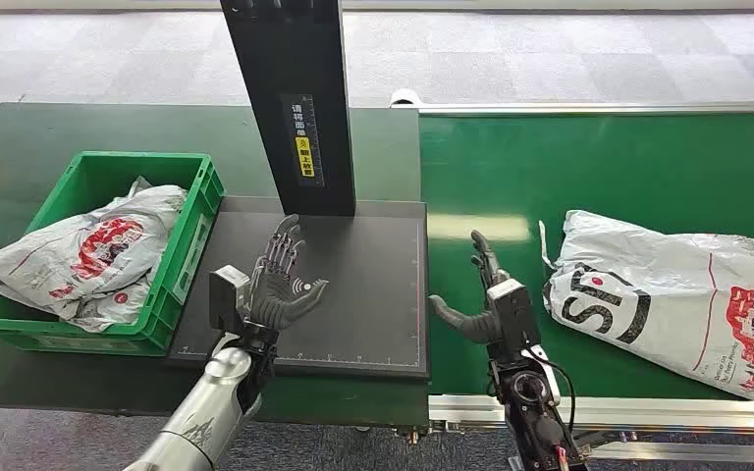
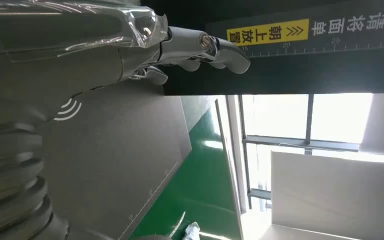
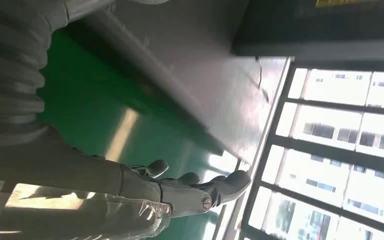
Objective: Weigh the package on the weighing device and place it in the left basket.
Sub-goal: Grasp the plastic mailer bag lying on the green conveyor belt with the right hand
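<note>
My left hand hovers released, fingers spread, over the dark scale plate, and my right hand is likewise released above the green belt. The package lies on that belt just beside my right hand. Another bag fills the green basket on the dark tabletop, with grey carpet beyond and, I think, bright windows.
</note>
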`<act>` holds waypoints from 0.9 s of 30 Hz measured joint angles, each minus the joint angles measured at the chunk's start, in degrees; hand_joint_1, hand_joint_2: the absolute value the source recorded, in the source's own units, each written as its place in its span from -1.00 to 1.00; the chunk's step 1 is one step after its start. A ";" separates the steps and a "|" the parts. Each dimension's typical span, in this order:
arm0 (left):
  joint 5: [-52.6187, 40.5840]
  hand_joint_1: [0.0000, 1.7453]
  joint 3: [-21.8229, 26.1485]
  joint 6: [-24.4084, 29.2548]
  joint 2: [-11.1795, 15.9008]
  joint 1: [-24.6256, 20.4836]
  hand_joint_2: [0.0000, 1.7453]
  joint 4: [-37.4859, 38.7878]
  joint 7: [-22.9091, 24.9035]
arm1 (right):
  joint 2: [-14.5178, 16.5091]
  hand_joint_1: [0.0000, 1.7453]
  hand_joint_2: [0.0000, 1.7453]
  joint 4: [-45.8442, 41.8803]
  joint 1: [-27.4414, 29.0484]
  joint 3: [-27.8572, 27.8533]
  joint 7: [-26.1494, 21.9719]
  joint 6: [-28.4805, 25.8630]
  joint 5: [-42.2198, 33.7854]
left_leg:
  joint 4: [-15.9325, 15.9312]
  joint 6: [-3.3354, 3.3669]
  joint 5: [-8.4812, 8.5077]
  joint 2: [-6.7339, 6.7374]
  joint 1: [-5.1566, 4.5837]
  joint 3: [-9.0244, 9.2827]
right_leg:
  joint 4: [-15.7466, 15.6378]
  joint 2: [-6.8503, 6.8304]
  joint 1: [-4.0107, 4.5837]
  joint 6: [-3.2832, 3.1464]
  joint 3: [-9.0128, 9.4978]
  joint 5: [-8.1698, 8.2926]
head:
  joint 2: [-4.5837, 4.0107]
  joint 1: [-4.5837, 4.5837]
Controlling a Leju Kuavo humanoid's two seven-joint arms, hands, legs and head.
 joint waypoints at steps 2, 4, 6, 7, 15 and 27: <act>0.11 -1.00 0.01 0.01 0.13 0.06 1.00 0.00 0.01 | -0.96 -1.00 1.00 -0.51 0.04 -1.30 0.41 -0.52 0.15 | 0.01 0.00 0.00 -0.01 0.00 0.00 | 0.00 -0.01 -0.01 0.00 0.00 0.00 | 0.01 0.00; 0.34 -1.00 0.02 0.03 0.38 0.23 1.00 0.00 0.01 | -2.72 -1.00 1.00 -1.59 0.27 -4.10 1.19 -1.36 0.52 | 0.01 0.01 0.00 -0.04 -0.01 0.00 | -0.01 -0.02 -0.01 0.00 0.01 0.00 | 0.01 0.00; 0.45 -1.00 0.07 0.11 0.62 0.51 1.00 -0.05 0.01 | -4.30 -1.00 1.00 -2.91 0.94 -7.37 1.98 -1.90 1.10 | 0.01 0.03 -0.03 -0.05 -0.01 0.00 | -0.01 -0.03 -0.01 0.00 0.01 0.00 | 0.01 0.00; 0.46 -1.00 0.13 0.17 0.74 0.71 1.00 -0.13 0.01 | -5.02 -1.00 1.00 -3.60 1.38 -9.04 2.40 -2.12 1.52 | 0.01 0.04 -0.04 -0.05 -0.01 -0.01 | -0.01 -0.03 -0.01 0.00 0.01 0.00 | 0.01 0.00; 0.52 -1.00 1.27 0.61 1.42 2.85 1.00 -2.85 0.96 | -9.67 -1.00 1.00 -3.97 1.58 -18.59 11.19 -5.14 12.54 | 0.00 0.05 -0.05 -0.02 0.00 -0.02 | -0.01 -0.02 0.00 0.00 0.02 0.00 | 0.01 -0.01; -0.59 -1.00 4.29 1.84 2.26 8.29 1.00 -10.94 4.12 | -13.63 -1.00 1.00 12.17 -7.64 -18.90 34.91 -3.14 32.06 | 0.00 0.05 -0.05 -0.01 0.01 0.00 | 0.00 -0.01 0.01 0.01 0.04 0.01 | 0.01 -0.02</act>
